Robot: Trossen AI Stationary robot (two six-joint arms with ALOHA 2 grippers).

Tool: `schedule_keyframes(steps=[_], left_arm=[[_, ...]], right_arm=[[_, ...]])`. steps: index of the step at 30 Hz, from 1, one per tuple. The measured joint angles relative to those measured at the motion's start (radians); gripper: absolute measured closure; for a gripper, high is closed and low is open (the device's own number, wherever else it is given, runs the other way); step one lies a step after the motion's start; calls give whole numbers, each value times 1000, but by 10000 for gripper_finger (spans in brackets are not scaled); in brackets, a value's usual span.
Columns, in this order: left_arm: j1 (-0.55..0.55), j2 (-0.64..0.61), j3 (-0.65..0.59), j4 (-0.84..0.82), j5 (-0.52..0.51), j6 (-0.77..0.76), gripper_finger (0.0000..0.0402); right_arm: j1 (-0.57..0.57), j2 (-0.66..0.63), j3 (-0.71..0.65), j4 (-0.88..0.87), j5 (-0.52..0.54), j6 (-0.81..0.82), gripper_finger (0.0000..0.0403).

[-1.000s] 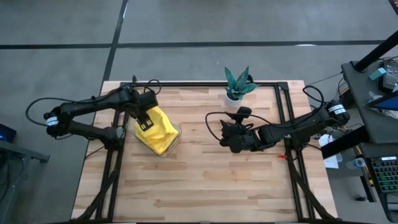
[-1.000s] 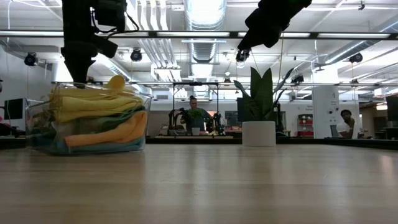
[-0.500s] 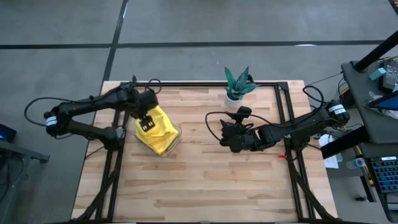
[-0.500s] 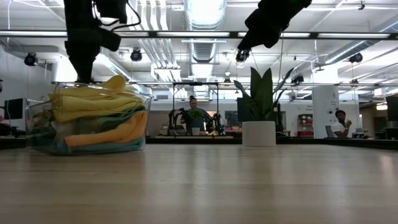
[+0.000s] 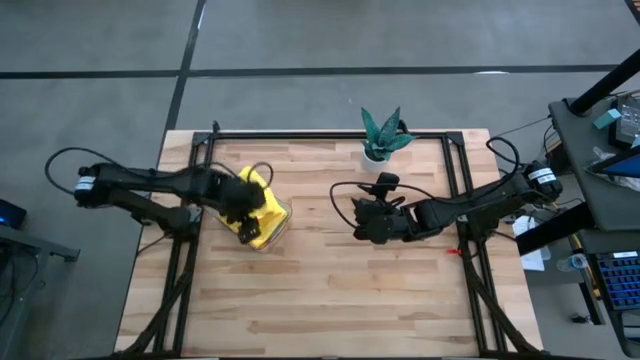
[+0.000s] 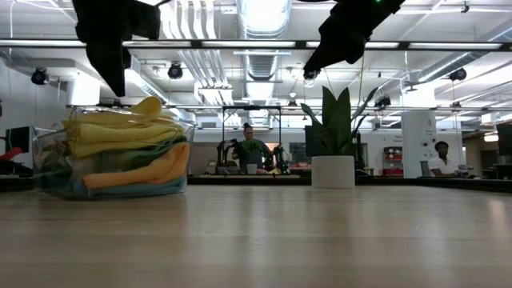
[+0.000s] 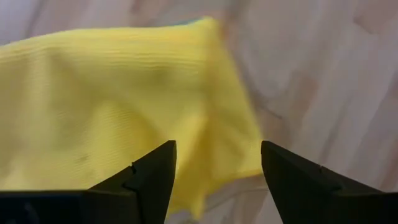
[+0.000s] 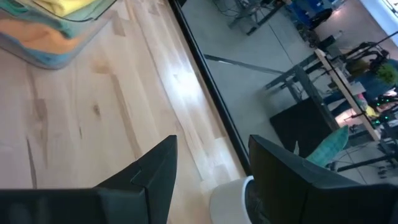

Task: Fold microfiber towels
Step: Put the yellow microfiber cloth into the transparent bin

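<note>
Several microfiber towels lie stacked in a clear tray (image 6: 46,164) at the table's left. A yellow one (image 6: 120,132) is on top, and an orange one (image 6: 148,172) lies lower in the pile. My left gripper (image 7: 217,152) hangs open just above the top yellow towel (image 7: 112,106), pointing steeply down over the tray (image 5: 286,214), with nothing between its fingers. My right gripper (image 8: 211,146) stands open and empty, held high over the table's middle right (image 5: 362,222).
A small teal-leaved plant in a white pot (image 5: 380,140) stands at the far edge, just beyond my right gripper. Bare wood (image 5: 330,290) spreads over the table's middle and near part. Black frame rails (image 5: 465,180) run along the sides.
My left gripper has swung from the far part of the tray toward the table's near edge, rising a little off the pile. The stacked towels have kept their shape. My right arm has kept still.
</note>
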Motion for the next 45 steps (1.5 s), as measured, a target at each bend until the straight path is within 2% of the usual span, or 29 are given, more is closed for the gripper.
schedule_keyframes(steps=[5, 11, 14, 25, 33, 38, 43, 45], left_arm=[[-101, 46, -18, 50, -53, -4, 182], [-114, 110, -25, 41, -255, -3, 182], [-115, 144, -35, 38, -286, 5, 182], [-116, 254, -45, 47, -251, 2, 182], [-116, 252, -21, 46, -221, -2, 182], [-119, 239, -8, 45, -150, 5, 182], [-119, 250, -46, 53, -174, 5, 182], [-120, 263, -52, 53, -230, -1, 183]], right_arm=[[0, 0, -2, 0, 0, 11, 213], [0, 0, -2, 3, -1, 25, 213], [0, 0, -2, 4, -1, 29, 213], [0, 0, -3, 4, -1, 31, 213], [0, 0, -6, 0, -1, 33, 213], [0, 0, -6, 0, -1, 35, 213], [0, 0, -8, 0, -1, 35, 213], [0, 0, -10, 0, -1, 35, 213]])
